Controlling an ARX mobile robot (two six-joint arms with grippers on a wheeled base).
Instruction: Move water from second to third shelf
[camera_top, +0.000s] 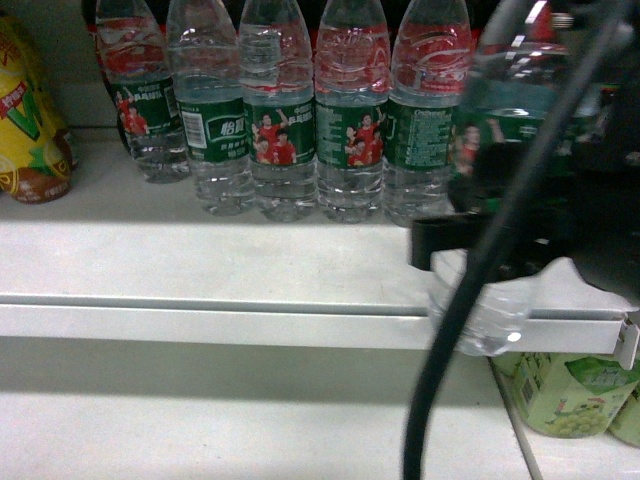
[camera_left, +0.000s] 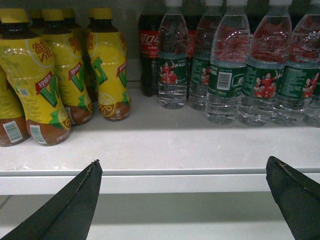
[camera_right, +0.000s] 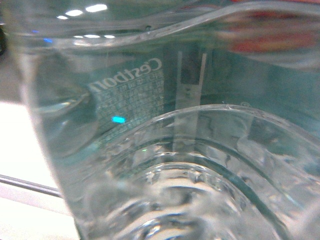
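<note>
Right gripper (camera_top: 480, 250) clamps clear ribbed water (camera_top: 490, 300), green label, upright.

Showing as a bulky black right gripper (camera_top: 470, 245) with blocky, matte housing, blurring at the near edges. Trailing a thick black cable (camera_top: 470, 300) curving from upper right down to the bottom edge. Appearing in the left wrist view as two dark, tapering fingers (camera_left: 75, 200) of the left gripper (camera_left: 185, 200), pointed, with faintly worn, pale-scuffed edges.
</note>
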